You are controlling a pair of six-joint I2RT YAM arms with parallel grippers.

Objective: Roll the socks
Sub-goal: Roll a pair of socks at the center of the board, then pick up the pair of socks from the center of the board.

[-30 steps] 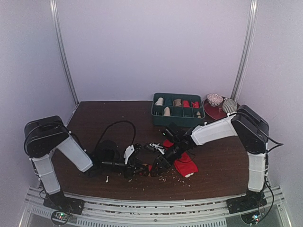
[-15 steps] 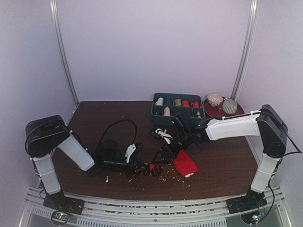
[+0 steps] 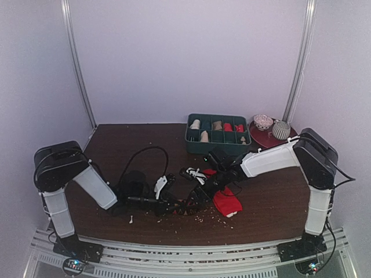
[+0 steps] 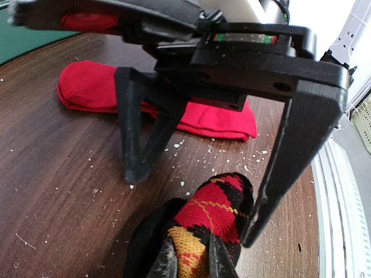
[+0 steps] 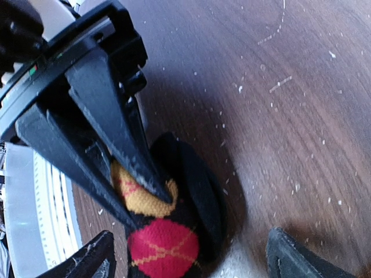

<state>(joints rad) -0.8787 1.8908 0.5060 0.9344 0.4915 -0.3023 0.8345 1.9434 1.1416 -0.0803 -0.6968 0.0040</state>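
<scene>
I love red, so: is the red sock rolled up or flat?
Flat. The red sock lies stretched out on the table, not rolled.

The bunched sock lies on the table near its front edge, about mid-width. It sits between the closed fingers of my left gripper, which reaches in from the left. My right gripper stands over the sock from behind and to the right, one spread finger on either side. Near it on the right, the flat sock lies on the table. Behind that, at the back, sits the tray, with a plate just right of it.
</scene>
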